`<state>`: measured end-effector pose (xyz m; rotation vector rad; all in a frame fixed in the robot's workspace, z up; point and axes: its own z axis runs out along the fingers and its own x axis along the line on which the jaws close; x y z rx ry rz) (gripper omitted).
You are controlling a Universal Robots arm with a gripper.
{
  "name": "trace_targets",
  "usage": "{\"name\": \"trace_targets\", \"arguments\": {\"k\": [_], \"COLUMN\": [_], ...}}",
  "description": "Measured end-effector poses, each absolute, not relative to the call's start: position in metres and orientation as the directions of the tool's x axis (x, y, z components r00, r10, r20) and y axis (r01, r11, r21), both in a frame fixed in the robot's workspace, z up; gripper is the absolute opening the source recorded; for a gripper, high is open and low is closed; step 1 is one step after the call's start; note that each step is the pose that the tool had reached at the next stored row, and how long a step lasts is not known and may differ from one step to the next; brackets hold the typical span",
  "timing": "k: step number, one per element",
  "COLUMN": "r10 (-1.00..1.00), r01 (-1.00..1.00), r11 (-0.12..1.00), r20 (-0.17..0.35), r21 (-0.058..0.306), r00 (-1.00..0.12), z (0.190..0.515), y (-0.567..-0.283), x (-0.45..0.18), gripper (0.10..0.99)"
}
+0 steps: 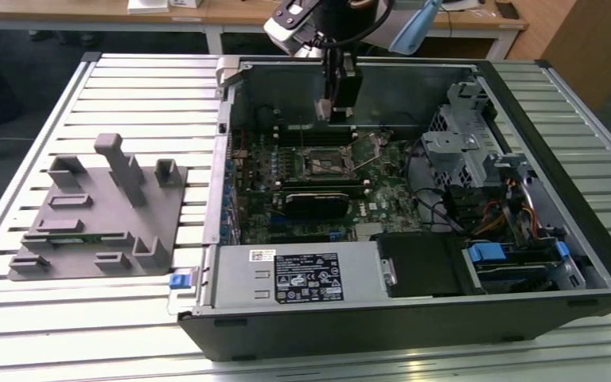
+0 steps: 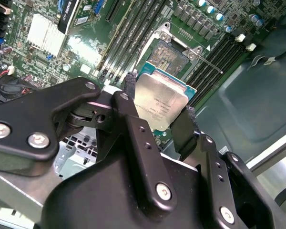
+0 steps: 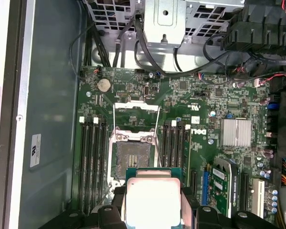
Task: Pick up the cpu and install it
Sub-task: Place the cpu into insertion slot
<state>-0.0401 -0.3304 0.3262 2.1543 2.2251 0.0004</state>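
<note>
Above the socket (image 3: pixel 132 156), cpu (image 3: pixel 153 200) clamped between jaws

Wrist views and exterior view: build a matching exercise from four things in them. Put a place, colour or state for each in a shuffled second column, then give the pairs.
Column one
1. cpu
2. socket
3. fixture
4. finned heatsink

Column two
A. grey plastic, on the slatted table
B. open and empty, on the motherboard
C. gripped by the tool, above the board
D. ribbed silver metal, fixed to the board

Pairs: 1-C, 2-B, 3-A, 4-D
</note>
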Motion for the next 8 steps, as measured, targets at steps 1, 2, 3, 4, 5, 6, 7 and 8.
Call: {"name": "trace_targets", "arguments": {"k": [1, 2, 3, 4, 5, 6, 7, 8], "r10": [0.999, 0.999, 0.999, 0.999, 0.999, 0.999, 0.999, 0.999], "r01": [0.999, 0.999, 0.999, 0.999, 0.999, 0.999, 0.999, 0.999], "r11": [0.033, 0.033, 0.033, 0.033, 0.033, 0.033, 0.033, 0.033], "r20": [-0.032, -0.032, -0.032, -0.032, -0.032, -0.032, -0.032, -0.032], "r21": [0.031, 0.031, 0.031, 0.031, 0.031, 0.031, 0.031, 0.031], "r00": [-0.032, -0.032, -0.032, -0.032, -0.032, -0.032, -0.032, -0.032], "z": [0.3256, 0.3250, 0.3243, 0.3236, 0.3227, 0.3219, 0.3212, 0.3206], "y": [-0.3293, -0.3282, -0.3275, -0.3271, -0.3270, -0.3270, -0.3269, -0.3269], "x": [-0.0400, -0.0399, -0.0399, -0.0399, -0.0398, -0.0398, -0.0398, -0.0399], "gripper": [0.541, 0.541, 0.541, 0.541, 0.541, 0.541, 0.541, 0.541]}}
